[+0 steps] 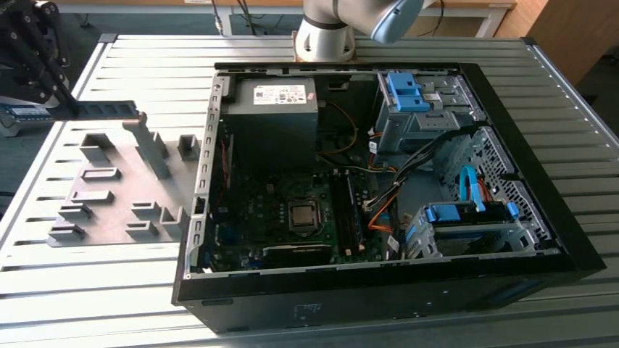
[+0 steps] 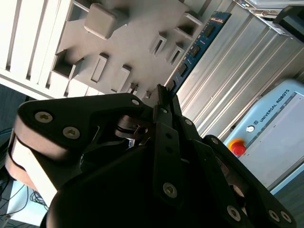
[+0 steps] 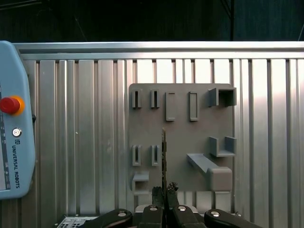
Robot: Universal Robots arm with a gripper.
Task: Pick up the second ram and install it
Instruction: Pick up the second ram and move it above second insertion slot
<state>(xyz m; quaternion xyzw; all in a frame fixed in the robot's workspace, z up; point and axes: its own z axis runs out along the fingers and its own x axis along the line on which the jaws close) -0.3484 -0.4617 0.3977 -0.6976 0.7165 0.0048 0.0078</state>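
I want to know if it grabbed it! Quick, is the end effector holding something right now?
End effector: closed, holding the second ram near its middle.

A ribbed silver metal table (image 1: 97, 290) carries a flat grey plastic holder plate (image 1: 111, 190) just beside an open black computer case (image 1: 387, 290), with the arm's white base (image 1: 324, 40) standing at its edge.
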